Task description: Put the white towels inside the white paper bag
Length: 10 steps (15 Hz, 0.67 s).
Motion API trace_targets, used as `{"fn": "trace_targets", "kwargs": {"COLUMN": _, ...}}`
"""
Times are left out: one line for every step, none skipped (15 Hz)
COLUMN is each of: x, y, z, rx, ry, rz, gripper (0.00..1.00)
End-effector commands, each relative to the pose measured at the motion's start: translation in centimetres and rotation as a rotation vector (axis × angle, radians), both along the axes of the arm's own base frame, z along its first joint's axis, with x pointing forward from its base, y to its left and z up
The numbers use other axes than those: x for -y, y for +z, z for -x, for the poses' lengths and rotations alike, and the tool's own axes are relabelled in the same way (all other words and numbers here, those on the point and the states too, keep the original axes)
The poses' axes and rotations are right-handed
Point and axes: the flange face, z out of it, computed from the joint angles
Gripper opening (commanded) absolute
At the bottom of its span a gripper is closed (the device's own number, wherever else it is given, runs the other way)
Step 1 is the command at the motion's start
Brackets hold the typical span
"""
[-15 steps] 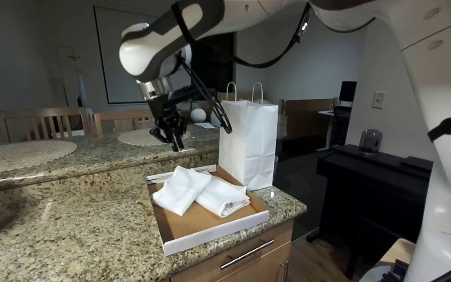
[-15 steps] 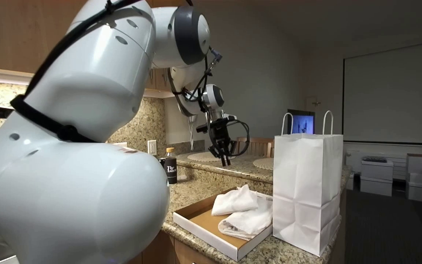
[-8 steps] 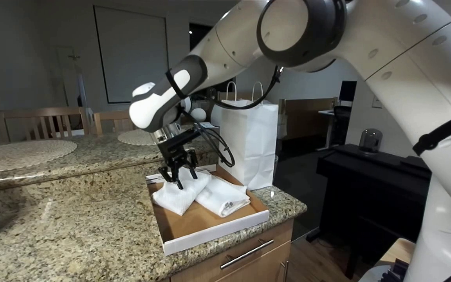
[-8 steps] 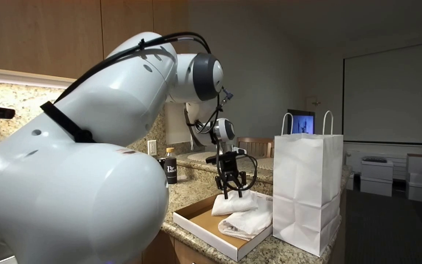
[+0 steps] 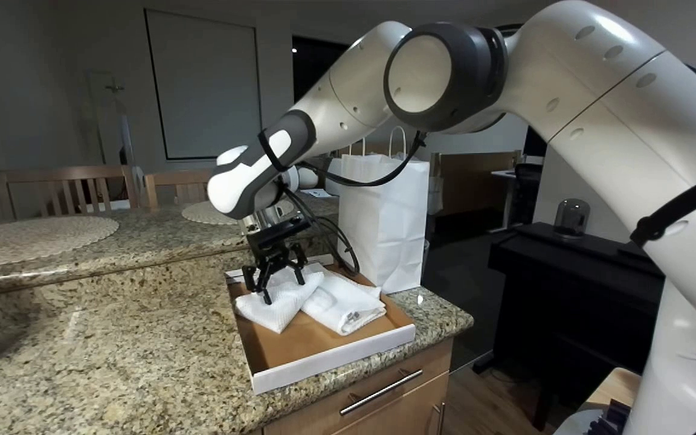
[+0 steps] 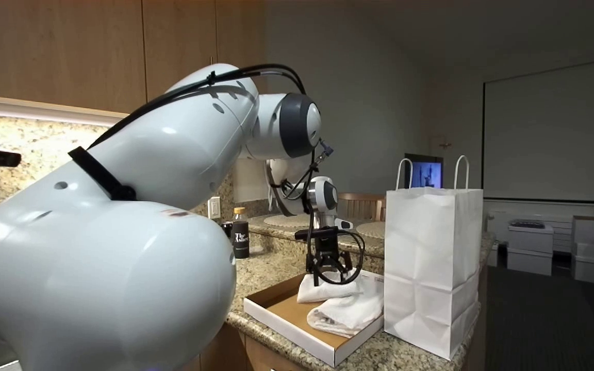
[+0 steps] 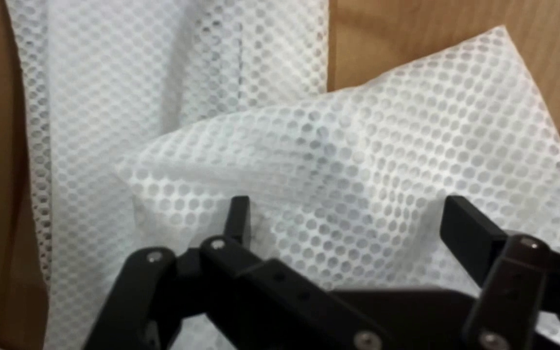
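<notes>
The largest thing before me is the speckled beige granite countertop (image 5: 112,356), with a lower level and a raised one. My white jointed robot arm (image 5: 602,109), with dark grey joint sections, arches over it and angles down toward the lower level. Smaller than that, a tall, creased, two-handled white paper bag (image 6: 421,257) stands upright near the counter's end in both exterior views. Right beside it sits a shallow brown cardboard tray (image 5: 333,357) with white outer walls; whether tray and bag touch, I cannot tell. Two round woven beige placemats (image 5: 37,238) lie on the raised level. In the tray I have one flat-folded white towel (image 5: 345,302) with a dimpled weave, and a second, more rumpled white towel (image 5: 281,311) that laps partly over it. My black two-fingered gripper (image 5: 284,291) points down over that second towel, its jaws spread wide apart. In the wrist view I see the slim black fingertips (image 7: 469,238) standing well apart, with the same towel's white cloth below and between them; whether they touch it, I cannot tell.
</notes>
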Motion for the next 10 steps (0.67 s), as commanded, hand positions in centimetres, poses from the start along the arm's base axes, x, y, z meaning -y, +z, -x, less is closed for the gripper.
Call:
{"fn": "trace_targets", "kwargs": {"x": -0.3, "y": -1.9, "z": -0.1, "rx": -0.038, "ry": -0.028, "rz": -0.043, "gripper": 1.0}}
{"fn": "trace_targets", "kwargs": {"x": -0.3, "y": -2.4, "z": 0.0, "rx": -0.049, "ry": -0.029, "rz": -0.044, "gripper": 1.0}}
{"fn": "trace_targets", "kwargs": {"x": -0.3, "y": -2.8, "z": 0.0, "rx": -0.057, "ry": -0.03, "rz": -0.044, "gripper": 1.0}}
{"fn": "trace_targets", "kwargs": {"x": -0.3, "y": -3.0, "z": 0.0, "rx": -0.06, "ry": -0.033, "rz": -0.043, "gripper": 1.0}}
{"fn": "trace_targets", "kwargs": {"x": -0.3, "y": -2.9, "z": 0.0, "rx": -0.058, "ry": -0.039, "rz": -0.038, "gripper": 0.75}}
{"fn": "trace_targets", "kwargs": {"x": -0.3, "y": -2.8, "z": -0.1, "rx": -0.059, "ry": -0.041, "rz": -0.037, "gripper": 0.73}}
{"fn": "trace_targets", "kwargs": {"x": -0.4, "y": -2.6, "z": -0.1, "rx": -0.061, "ry": -0.041, "rz": -0.04, "gripper": 0.67}}
{"fn": "trace_targets", "kwargs": {"x": -0.5, "y": -2.4, "z": -0.1, "rx": -0.061, "ry": -0.041, "rz": -0.041, "gripper": 0.59}}
{"fn": "trace_targets", "kwargs": {"x": -0.6, "y": -2.2, "z": 0.0, "rx": -0.062, "ry": -0.036, "rz": -0.045, "gripper": 0.53}}
{"fn": "trace_targets", "kwargs": {"x": -0.8, "y": -2.1, "z": -0.1, "rx": -0.06, "ry": -0.033, "rz": -0.047, "gripper": 0.47}}
